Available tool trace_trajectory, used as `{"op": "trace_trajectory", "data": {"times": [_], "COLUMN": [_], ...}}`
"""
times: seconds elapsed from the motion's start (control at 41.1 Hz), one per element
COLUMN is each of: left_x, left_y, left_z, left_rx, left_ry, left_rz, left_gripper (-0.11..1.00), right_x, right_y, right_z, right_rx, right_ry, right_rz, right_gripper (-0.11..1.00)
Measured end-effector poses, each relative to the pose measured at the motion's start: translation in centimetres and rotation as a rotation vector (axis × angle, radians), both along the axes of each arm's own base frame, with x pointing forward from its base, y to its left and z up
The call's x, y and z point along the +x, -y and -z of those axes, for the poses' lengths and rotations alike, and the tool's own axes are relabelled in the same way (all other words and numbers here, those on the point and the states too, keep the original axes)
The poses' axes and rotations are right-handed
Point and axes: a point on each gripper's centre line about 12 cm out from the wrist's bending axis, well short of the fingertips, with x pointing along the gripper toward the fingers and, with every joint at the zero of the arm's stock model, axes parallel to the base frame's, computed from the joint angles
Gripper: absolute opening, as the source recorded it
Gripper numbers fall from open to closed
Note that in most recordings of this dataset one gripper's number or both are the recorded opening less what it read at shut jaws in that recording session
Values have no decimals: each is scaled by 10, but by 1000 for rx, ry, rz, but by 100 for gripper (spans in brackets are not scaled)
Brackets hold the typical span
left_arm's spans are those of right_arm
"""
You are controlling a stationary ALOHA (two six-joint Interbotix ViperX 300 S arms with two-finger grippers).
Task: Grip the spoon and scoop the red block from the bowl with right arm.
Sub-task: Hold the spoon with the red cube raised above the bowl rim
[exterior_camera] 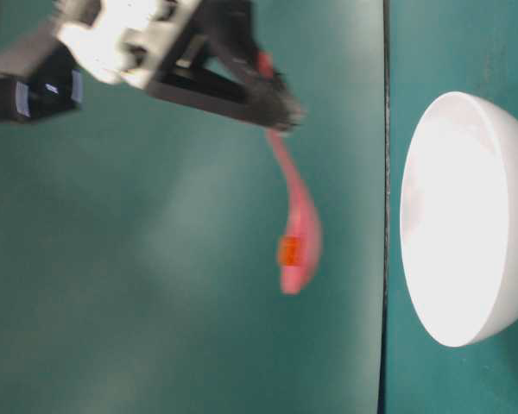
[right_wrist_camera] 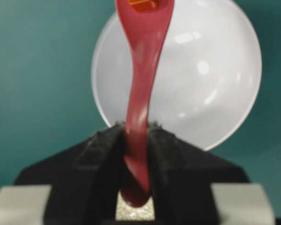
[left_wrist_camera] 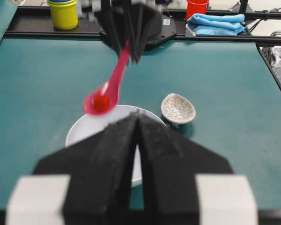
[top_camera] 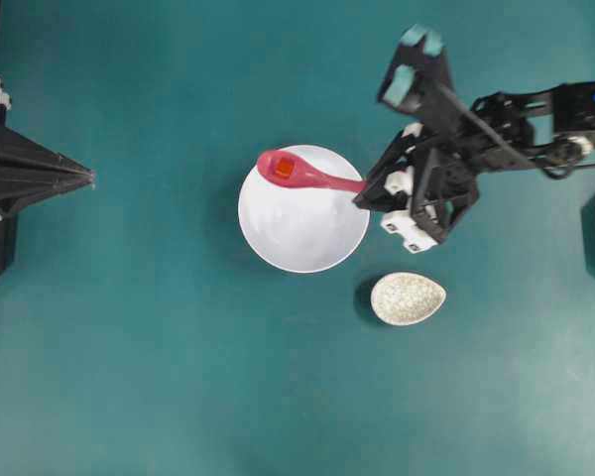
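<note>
- We see the right arm's gripper [top_camera: 362, 195], black fingers on white parts, pinching the handle end of the glossy pink-magenta soup spoon [top_camera: 302, 174]; in the right wrist view the handle sits pressed between the two padded fingers [right_wrist_camera: 103, 150].
- The tiny orange-red cube [top_camera: 284, 169] lies in the spoon's deep oval scoop, and we also find it there in the table-level view [exterior_camera: 289, 251] and the left wrist view [left_wrist_camera: 100, 102].
- In the table-level view the spoon [exterior_camera: 298, 233] hangs clear of the large plain white round bowl [exterior_camera: 466, 220], touching neither its rim nor the teal table top [top_camera: 129, 347].
- From overhead the scoop sits above the far-left part of the bowl [top_camera: 307, 233], with the handle running right to the gripper just past the rim.
- A small speckled off-white teardrop dish [top_camera: 408, 298] stands near the bowl, on its near-right side, apart from it.
- The left gripper [left_wrist_camera: 138, 124] rests at the far left of the table, its black fingers pressed together and holding nothing, well apart from the bowl.
- At the far edge in the left wrist view we note a yellow cup [left_wrist_camera: 63, 13], a red cup [left_wrist_camera: 197, 7] and a folded blue cloth [left_wrist_camera: 215, 24].
</note>
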Motion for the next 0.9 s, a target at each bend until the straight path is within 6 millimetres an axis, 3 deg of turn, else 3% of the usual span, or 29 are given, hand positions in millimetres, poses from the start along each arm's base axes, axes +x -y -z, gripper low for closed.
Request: {"op": "trace_trajectory", "data": {"times": [0.292, 0.901], "left_x": [0, -3], "left_y": [0, 0], "left_z": [-1, -8], "left_rx": [-2, -5], "left_ry": [5, 31], "left_rz": [0, 0], "left_gripper": [0, 0], "right_x": [-7, -12], "right_y": [-2, -2], "right_z": [-35, -44], "right_rx": [-2, -30], "right_ry": [66, 81], "right_rz": [-11, -21], "right_gripper": [22, 22]}}
